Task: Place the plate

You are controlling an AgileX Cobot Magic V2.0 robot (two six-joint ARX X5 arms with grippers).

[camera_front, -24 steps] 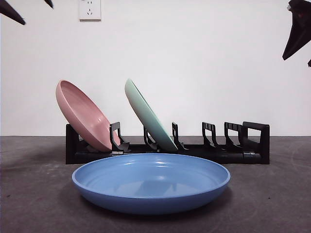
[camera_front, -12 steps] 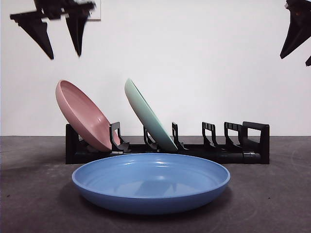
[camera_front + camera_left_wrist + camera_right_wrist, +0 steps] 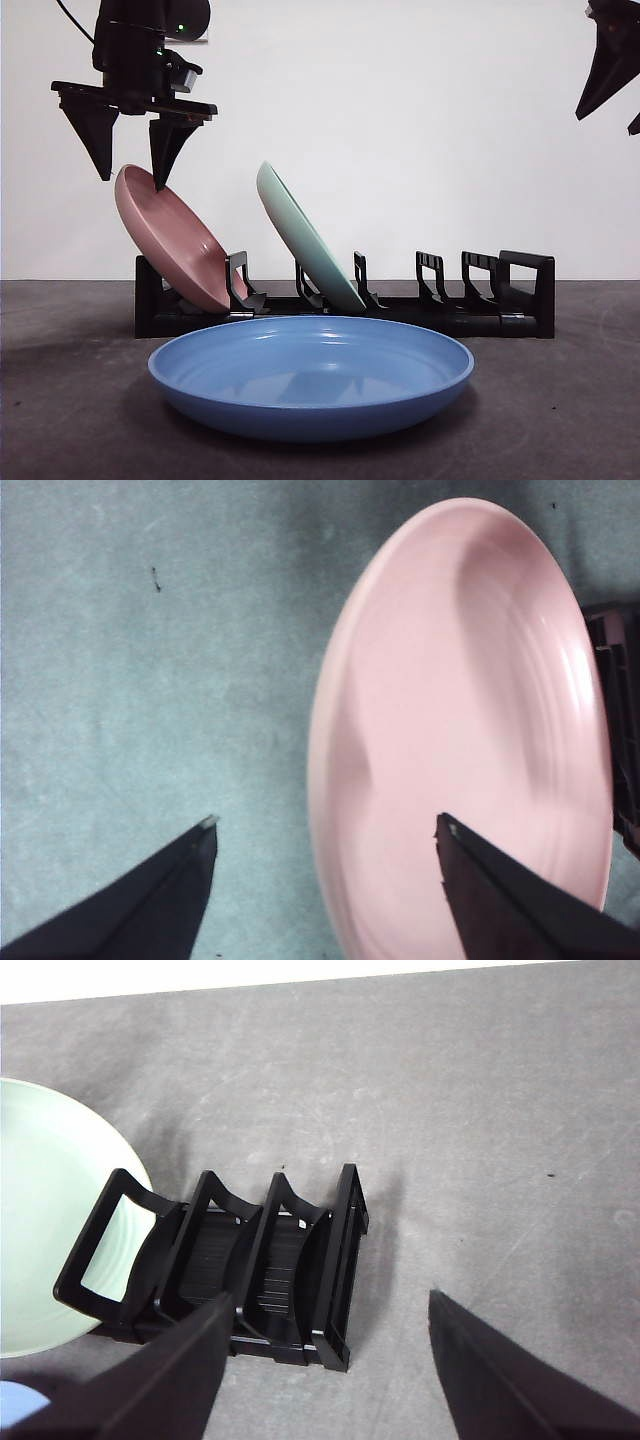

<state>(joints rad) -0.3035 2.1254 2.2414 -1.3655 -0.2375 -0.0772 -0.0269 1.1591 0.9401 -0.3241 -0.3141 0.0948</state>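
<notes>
Writing: none readable anywhere; a white wall socket [image 3: 196,38] sits mostly hidden behind the left arm.
Plates: three, one pink, one green, one blue.
Pink plate [image 3: 170,237]: leans in the rack's end slot, rim up, tilted away from the other plates; it fills much of the left wrist view [image 3: 470,740].
Green plate [image 3: 305,240]: leans two slots along at a similar tilt, apart from the pink one; its edge shows in the right wrist view [image 3: 45,1210].
Blue plate [image 3: 310,375]: lies flat on the tabletop [image 3: 560,400] in front of the rack, untouched by either tool.
Rack [image 3: 450,305]: one, black, with its remaining dividers free; that end shows in the right wrist view [image 3: 260,1260].
Left tool [image 3: 130,150]: jaws spread wide, holding nothing, straddling the pink plate's top rim, one tip beside the rim, the other over the plate's face [image 3: 325,825].
Right tool [image 3: 330,1305]: jaws apart, holding nothing, high above the rack's free end; seen as a dark tip [image 3: 605,70] at the upper corner.
</notes>
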